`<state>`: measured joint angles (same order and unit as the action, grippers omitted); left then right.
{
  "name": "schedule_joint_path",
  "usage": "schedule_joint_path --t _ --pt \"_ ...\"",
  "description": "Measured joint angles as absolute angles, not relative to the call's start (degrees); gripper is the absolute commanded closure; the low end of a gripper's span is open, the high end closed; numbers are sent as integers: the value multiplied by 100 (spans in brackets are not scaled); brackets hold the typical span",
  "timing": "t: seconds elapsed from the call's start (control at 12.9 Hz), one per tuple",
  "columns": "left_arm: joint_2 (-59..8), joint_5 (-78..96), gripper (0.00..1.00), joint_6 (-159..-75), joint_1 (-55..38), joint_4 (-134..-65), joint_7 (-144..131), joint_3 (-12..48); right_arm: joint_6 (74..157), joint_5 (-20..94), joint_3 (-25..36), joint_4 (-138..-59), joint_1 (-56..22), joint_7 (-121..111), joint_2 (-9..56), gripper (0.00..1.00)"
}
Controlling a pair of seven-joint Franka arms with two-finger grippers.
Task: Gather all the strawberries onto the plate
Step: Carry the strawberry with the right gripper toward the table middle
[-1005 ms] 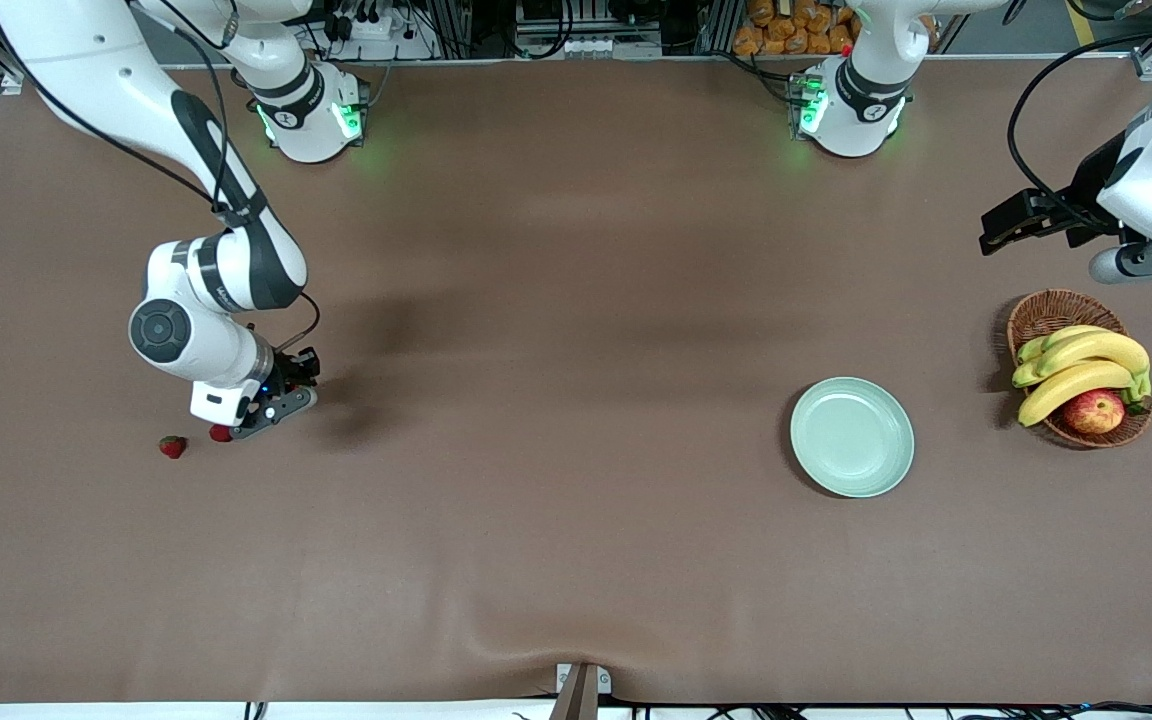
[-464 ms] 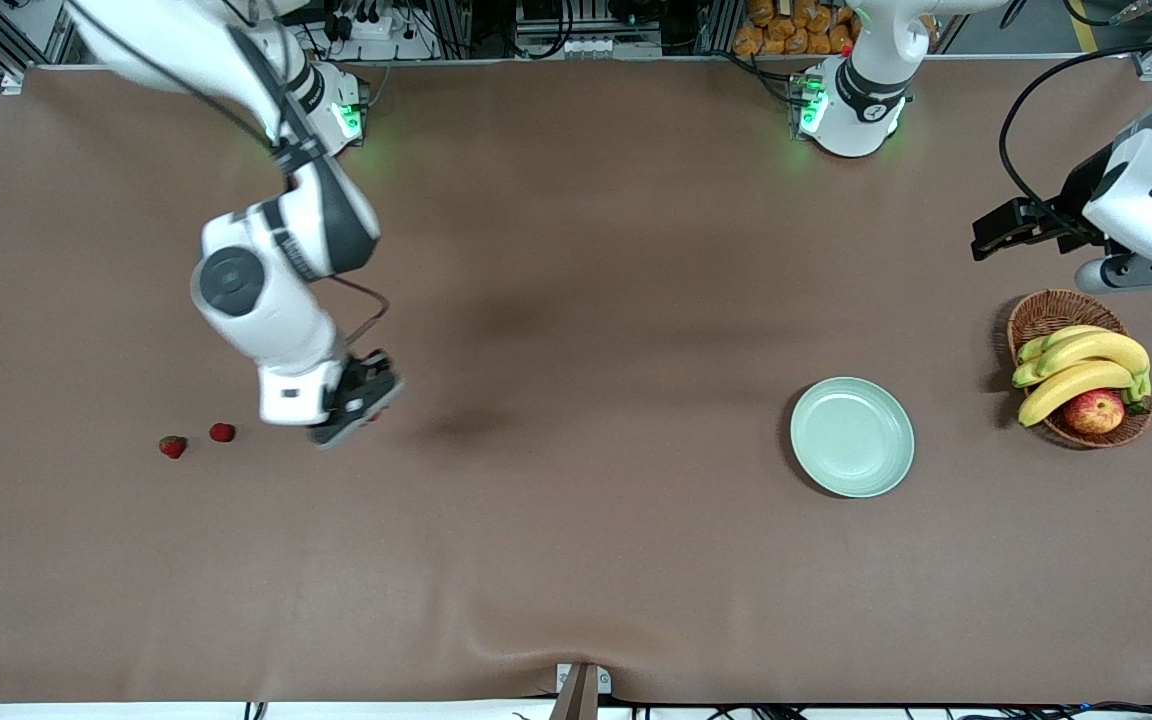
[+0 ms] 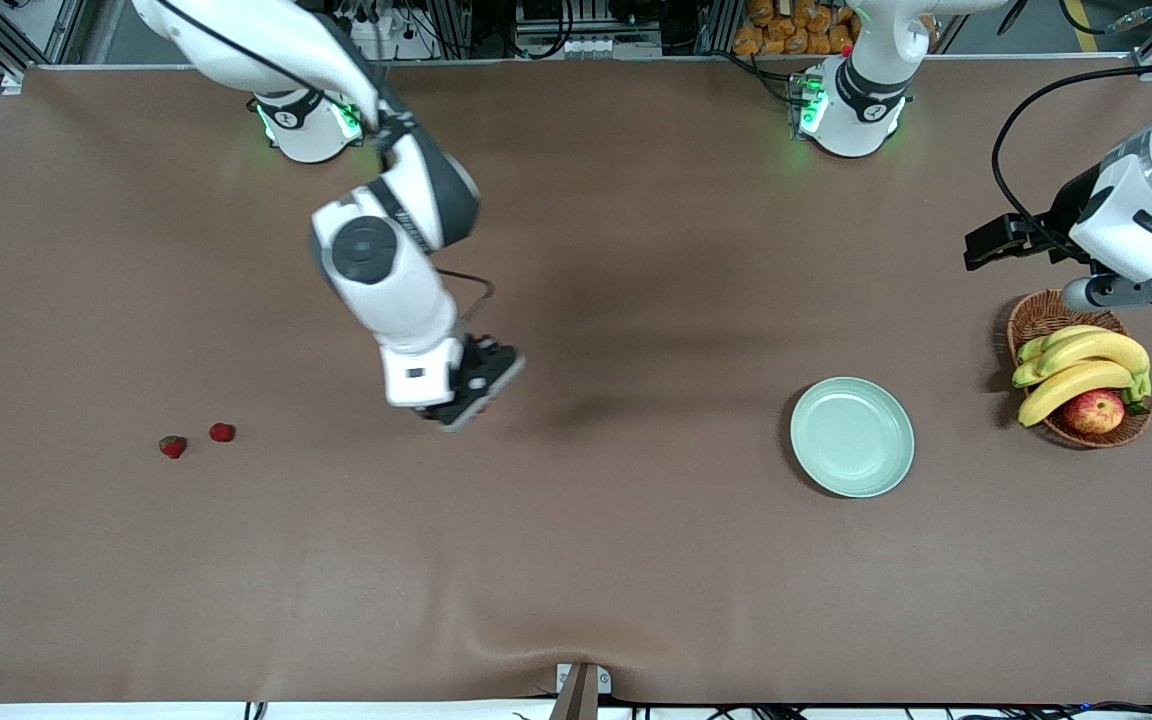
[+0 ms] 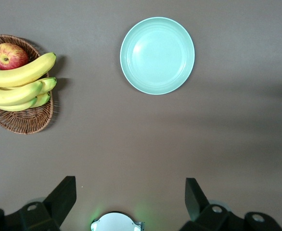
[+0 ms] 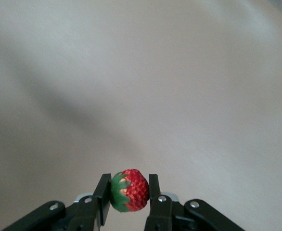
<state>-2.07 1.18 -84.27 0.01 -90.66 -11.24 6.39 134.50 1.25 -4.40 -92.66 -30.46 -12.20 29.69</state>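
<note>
Two strawberries (image 3: 172, 446) (image 3: 222, 432) left on the table (image 3: 576, 560) near the right arm's end, seen from the front; plate (image 3: 852, 437) bare, well apart, beside the basket (image 3: 1048, 312). Right gripper (image 3: 471, 395) now over mid-table, having left the berries a second ago, so probably carrying the third toward the plate. Left gripper (image 3: 998, 243) waiting high above the table behind the plate.

From the left wrist: jaws spread wide, plate (image 4: 157, 55) and basket (image 4: 25, 120) below.

From the right wrist: fingers (image 5: 102, 195) pinching a strawberry (image 5: 129, 190), leafy cap sideways, plain table beneath.
</note>
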Motion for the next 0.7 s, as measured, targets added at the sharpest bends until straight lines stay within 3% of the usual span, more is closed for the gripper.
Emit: schedule_joint_path --t 0.31,0.7 --pt "-212 118 0 -8427 -4 -9066 -1124 640 13648 135 -435 -8473 -3754 -123 3707 100" --pt "-244 118 0 -8439 -3 -9066 -1124 641 15000 137 -430 -8183 -4432 629 4552 100"
